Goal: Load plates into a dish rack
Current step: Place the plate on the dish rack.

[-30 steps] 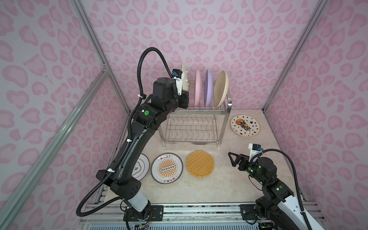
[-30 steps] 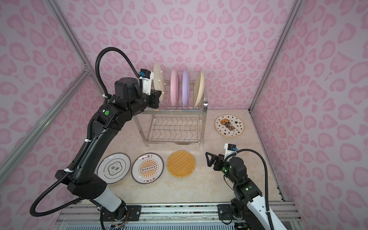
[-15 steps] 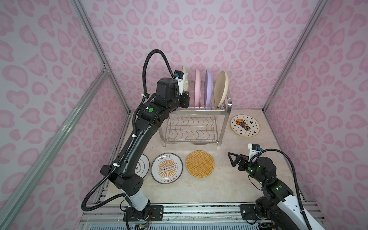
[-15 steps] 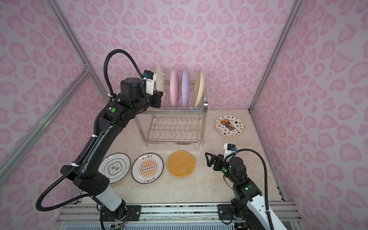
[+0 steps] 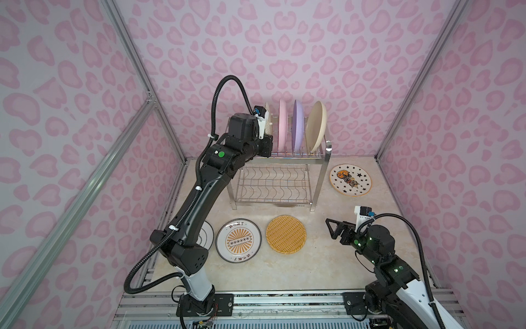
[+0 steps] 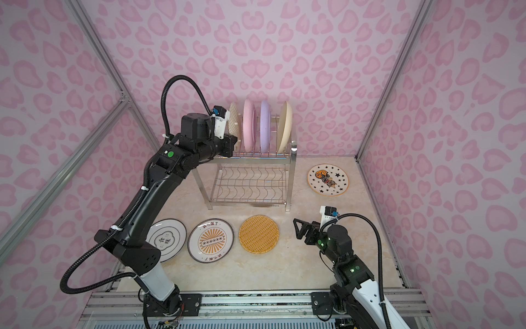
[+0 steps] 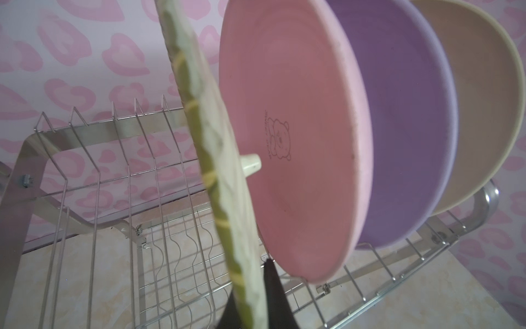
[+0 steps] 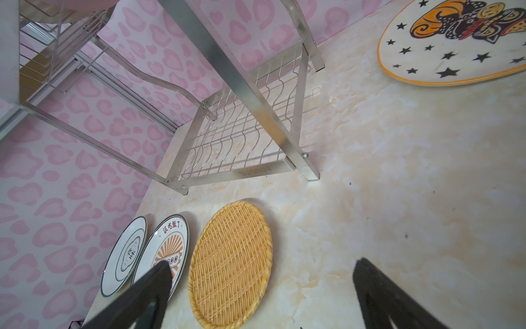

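Left wrist view: the left gripper (image 7: 250,296) is pinching a pale cream-green plate (image 7: 210,159) upright at the top tier of the dish rack (image 7: 94,135), beside the pink plate (image 7: 296,142). The right gripper (image 8: 263,266) hangs wide open over the desk (image 8: 398,171).

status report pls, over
Left gripper shut on pale cream-green plate at dish rack top tier, beside pink plate; right gripper open, empty. Lilac plate, cream plate racked; star plate, sunburst plate, dark-rim plate, woven plate flat on table. Nothing in the way.

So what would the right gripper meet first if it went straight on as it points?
Can't say for sure: the open right gripper points across bare table, but what it would meet first is unclear.
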